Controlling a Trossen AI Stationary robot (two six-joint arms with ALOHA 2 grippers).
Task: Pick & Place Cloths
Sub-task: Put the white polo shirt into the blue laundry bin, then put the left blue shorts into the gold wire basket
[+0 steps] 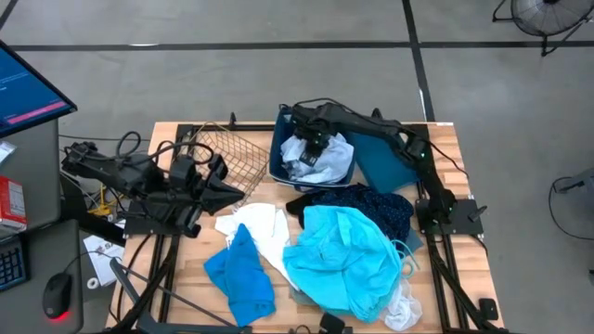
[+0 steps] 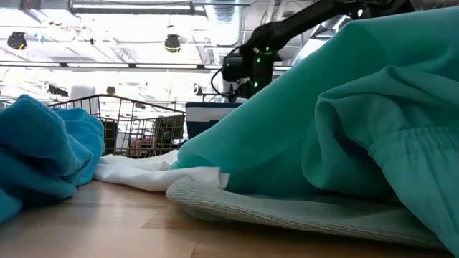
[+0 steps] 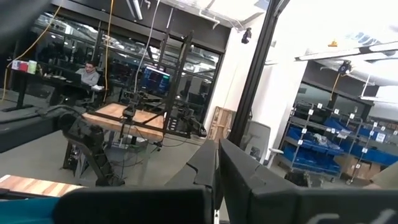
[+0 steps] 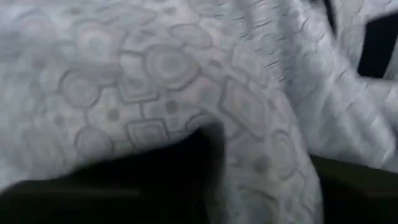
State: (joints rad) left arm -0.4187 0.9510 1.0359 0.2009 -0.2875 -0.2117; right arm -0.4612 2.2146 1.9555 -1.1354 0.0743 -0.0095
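The pale white-blue patterned cloth (image 1: 320, 158) lies bunched in the dark blue bin (image 1: 277, 160) at the far side, and fills the right wrist view (image 4: 155, 68). My right gripper (image 1: 316, 139) is down on it. On the table lie a big turquoise cloth (image 1: 343, 255) (image 2: 344, 122), a blue one (image 1: 239, 274), a white one (image 1: 264, 227) and a navy dotted one (image 1: 376, 206). A grey-green cloth (image 2: 287, 211) lies under the turquoise one. My left gripper (image 1: 232, 190) hovers shut by the wire basket, touching nothing. My right gripper comes at the pale white-blue cloth from above, pointing down into the bin. A fold of the cloth (image 4: 261, 180) runs down between the two dark fingers (image 4: 124, 186), and the cloth bulges over them. The rest of the cloth rests in the bin.
The brown wire basket (image 1: 232, 153) (image 2: 136, 129) stands left of the bin. A dark teal flat piece (image 1: 385, 167) lies right of the bin. Cloths cover the table's middle and near right. Bare wood shows at the near left (image 1: 186, 269). A monitor and desk stand off the left edge.
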